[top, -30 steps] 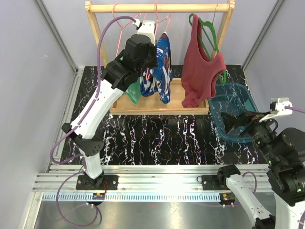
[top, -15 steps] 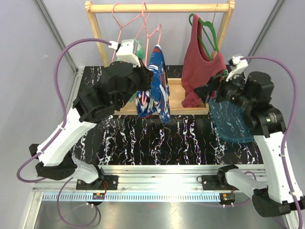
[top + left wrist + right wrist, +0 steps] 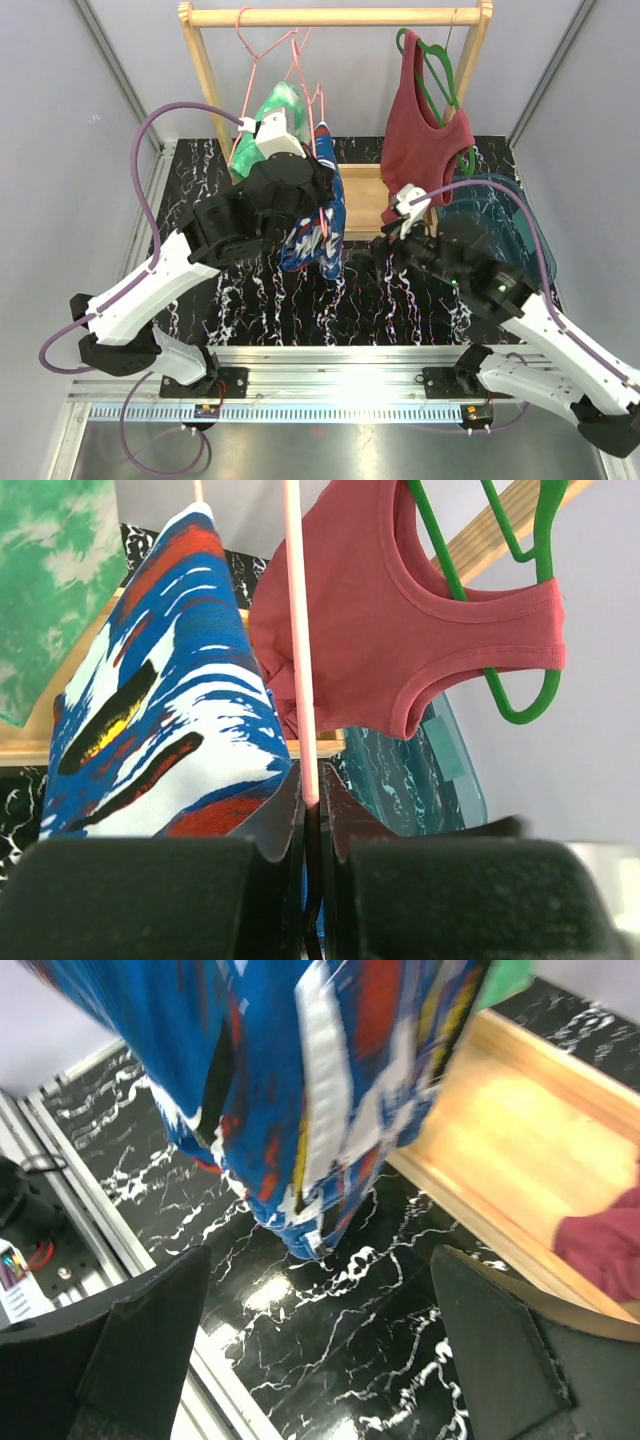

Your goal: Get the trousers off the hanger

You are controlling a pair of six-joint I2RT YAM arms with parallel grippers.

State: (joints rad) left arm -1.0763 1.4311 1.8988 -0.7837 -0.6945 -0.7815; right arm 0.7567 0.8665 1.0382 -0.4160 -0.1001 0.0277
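Note:
The blue trousers [image 3: 318, 232] with white and red print hang from a pink hanger [image 3: 318, 115] in front of the wooden rack. My left gripper [image 3: 312, 200] is shut on the hanger's pink rod [image 3: 298, 660], right beside the blue trousers [image 3: 165, 725]. The green-and-white tie-dye trousers [image 3: 262, 125] hang on another pink hanger behind and to the left; they also show in the left wrist view [image 3: 50, 580]. My right gripper [image 3: 372, 250] is open and empty, low, just right of the blue trousers [image 3: 300, 1090], which hang above and beyond its fingers [image 3: 135, 1345].
A dark red tank top [image 3: 420, 150] hangs on a green hanger [image 3: 440, 75] at the rail's right. A teal basin [image 3: 505, 205] sits at the right behind my right arm. The rack's wooden base [image 3: 365, 190] lies on the black marbled table [image 3: 330, 305].
My left gripper has drawn the hanger and blue trousers forward, uncovering the green pair. My right arm has swung left and down to just beside the blue trousers.

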